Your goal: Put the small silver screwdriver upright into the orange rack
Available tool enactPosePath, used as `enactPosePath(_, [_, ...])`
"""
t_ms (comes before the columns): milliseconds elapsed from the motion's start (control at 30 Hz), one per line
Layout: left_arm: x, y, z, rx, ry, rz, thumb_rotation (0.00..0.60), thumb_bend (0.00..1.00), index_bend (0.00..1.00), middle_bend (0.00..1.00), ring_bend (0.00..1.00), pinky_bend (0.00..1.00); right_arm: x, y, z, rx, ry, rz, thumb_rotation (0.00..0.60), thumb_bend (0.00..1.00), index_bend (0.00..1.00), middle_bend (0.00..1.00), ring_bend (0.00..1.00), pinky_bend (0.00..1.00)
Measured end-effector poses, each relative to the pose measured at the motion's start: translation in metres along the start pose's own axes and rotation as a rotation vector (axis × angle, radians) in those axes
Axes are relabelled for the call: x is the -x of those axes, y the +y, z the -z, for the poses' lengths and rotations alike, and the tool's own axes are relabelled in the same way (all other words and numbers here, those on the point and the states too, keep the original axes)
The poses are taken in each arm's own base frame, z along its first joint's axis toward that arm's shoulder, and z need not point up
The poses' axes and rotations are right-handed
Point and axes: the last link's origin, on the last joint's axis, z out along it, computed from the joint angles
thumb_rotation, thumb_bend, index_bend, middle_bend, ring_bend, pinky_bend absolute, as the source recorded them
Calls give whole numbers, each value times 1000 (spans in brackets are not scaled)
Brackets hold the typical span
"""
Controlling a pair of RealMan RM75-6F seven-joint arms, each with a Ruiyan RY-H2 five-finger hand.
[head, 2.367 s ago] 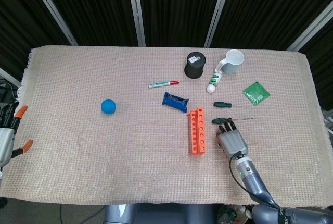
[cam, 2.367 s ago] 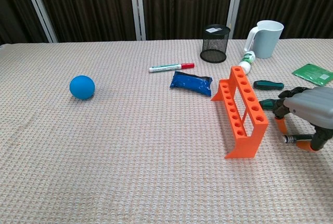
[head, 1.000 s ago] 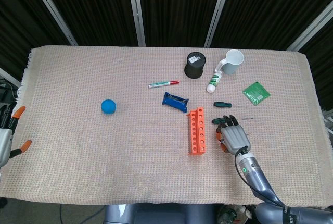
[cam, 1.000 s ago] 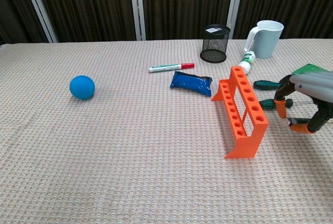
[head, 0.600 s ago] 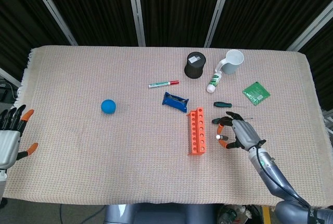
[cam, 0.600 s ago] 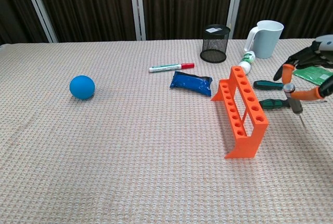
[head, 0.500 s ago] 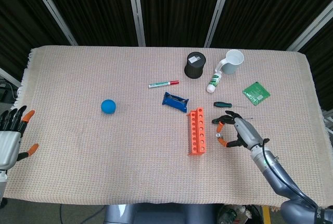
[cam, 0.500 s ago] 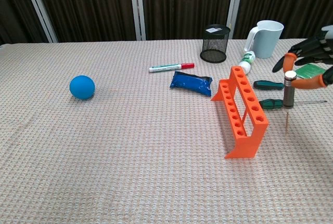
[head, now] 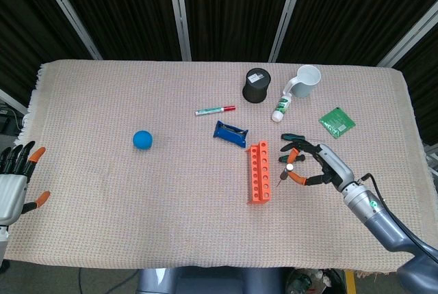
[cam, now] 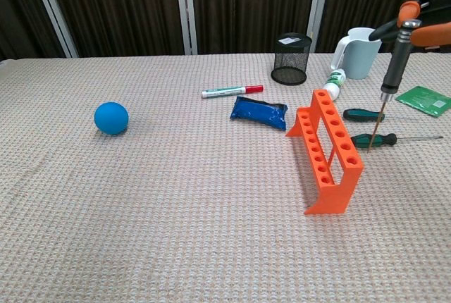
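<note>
The small silver screwdriver [cam: 391, 55] hangs upright, tip down, pinched at its top by my right hand [cam: 424, 20]. Its thin shaft ends just right of the orange rack [cam: 328, 149], level with the rack's top. In the head view the right hand [head: 316, 166] is just right of the rack [head: 258, 171], with the screwdriver [head: 287, 169] between its orange fingertips. The rack stands on the cloth with its row of holes empty. My left hand [head: 14, 179] hangs off the table's left edge, holding nothing, fingers spread.
Two green-handled screwdrivers [cam: 363, 115] [cam: 380, 140] lie right of the rack, under the right hand. A blue packet [cam: 258, 112], marker [cam: 231, 91], black mesh cup [cam: 292, 58], white mug [cam: 361, 52] and green packet [cam: 424, 99] are further back. A blue ball [cam: 111, 118] sits at left.
The right hand has lifted the silver screwdriver off the cloth, turned it from lying to upright, and raised it beside the rack. The left hand has barely shifted.
</note>
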Motion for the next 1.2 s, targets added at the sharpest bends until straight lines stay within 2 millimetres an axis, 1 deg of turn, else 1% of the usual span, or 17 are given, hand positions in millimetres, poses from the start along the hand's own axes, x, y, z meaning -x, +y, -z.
enactPosePath(233, [2,3,-2,4,-10,-1,600,193,112,0,0,0,-6,-15,-2,-50,-21,1,600,448,642,276,72,11])
enactPosePath(500, [2,2,-2,0,-14,-1,600,195,112,0,0,0,-1,-23,-4,-59,-43,6,600,450,642,276,72,11])
enactPosePath(900, [4,-1,-4,-8,-16,5,600,194,110,0,0,0,12,-23,-8,-51,-85,7,600,456,642,276,72,12])
enactPosePath(1200, [4,-3,-4,-17,-16,5,600,192,110,0,0,0,15,-18,-13,-33,-85,23,600,456,642,276,72,12])
